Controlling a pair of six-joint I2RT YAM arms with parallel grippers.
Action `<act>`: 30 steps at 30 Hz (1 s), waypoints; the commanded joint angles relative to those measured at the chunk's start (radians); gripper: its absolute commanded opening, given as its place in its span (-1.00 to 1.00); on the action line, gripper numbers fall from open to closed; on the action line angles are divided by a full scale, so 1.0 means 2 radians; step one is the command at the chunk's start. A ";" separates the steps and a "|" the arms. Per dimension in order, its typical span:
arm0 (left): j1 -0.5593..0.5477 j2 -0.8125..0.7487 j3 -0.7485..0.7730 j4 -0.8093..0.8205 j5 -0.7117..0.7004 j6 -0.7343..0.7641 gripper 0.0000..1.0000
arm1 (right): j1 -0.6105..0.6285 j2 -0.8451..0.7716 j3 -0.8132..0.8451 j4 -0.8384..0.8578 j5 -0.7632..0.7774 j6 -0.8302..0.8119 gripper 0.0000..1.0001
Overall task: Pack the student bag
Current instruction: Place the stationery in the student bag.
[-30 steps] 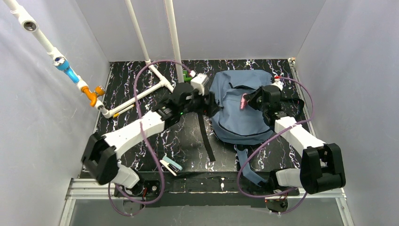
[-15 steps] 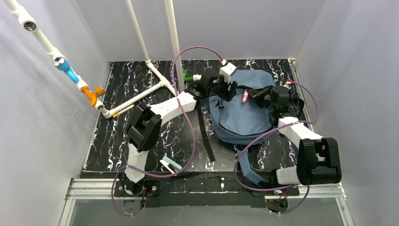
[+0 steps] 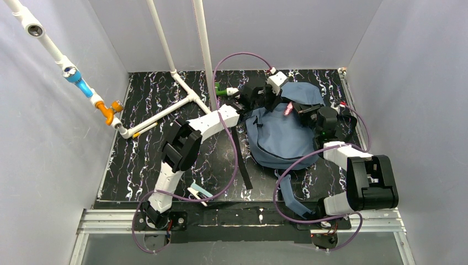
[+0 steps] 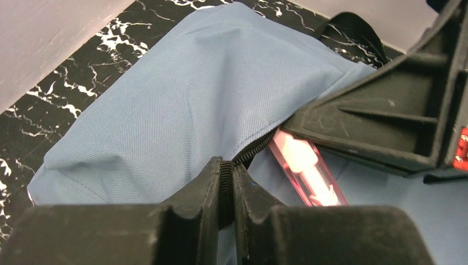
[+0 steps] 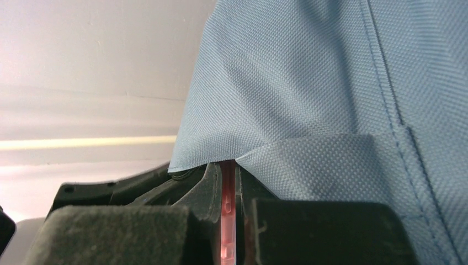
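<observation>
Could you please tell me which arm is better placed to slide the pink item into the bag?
Right. The right claw is shut on the pink item, already at the bag opening. The left claw is occupied pinching the zip edge.

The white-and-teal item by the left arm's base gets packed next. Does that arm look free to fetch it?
Probably not until it lets go: the left gripper is shut on the zip edge of the student bag, far from the white-and-teal item. The right gripper holds a pink plastic piece.
</observation>
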 commanded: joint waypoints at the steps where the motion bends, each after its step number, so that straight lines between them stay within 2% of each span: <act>1: 0.002 -0.031 -0.007 0.030 0.050 0.023 -0.96 | 0.001 0.007 -0.012 0.077 0.064 0.058 -0.97; 3: 0.002 -0.050 -0.024 0.031 0.090 0.032 -1.00 | 0.004 0.011 -0.011 0.084 0.085 0.071 -0.97; 7: 0.018 -0.071 -0.045 0.032 0.097 0.029 -1.00 | 0.014 0.033 0.008 0.095 0.104 0.075 -0.97; 10: 0.046 -0.071 -0.043 0.035 0.165 0.003 -1.00 | 0.017 0.062 0.019 0.133 0.090 0.070 -0.97; 16: 0.073 -0.030 0.000 0.048 0.297 -0.074 -1.00 | 0.042 0.108 0.006 0.221 0.153 0.026 -0.97; 18: 0.081 -0.026 0.001 0.050 0.304 -0.094 -1.00 | 0.045 0.124 0.018 0.228 0.162 0.005 -0.97; 20: 0.088 -0.023 0.002 0.051 0.341 -0.106 -1.00 | 0.047 0.142 0.016 0.250 0.181 0.004 -0.97; 24: 0.092 -0.018 -0.001 0.051 0.378 -0.124 -1.00 | 0.046 0.179 0.009 0.365 0.177 0.004 -0.97; 30: 0.097 -0.002 0.023 0.052 0.400 -0.159 -1.00 | 0.045 0.177 0.021 0.346 0.210 -0.008 -0.97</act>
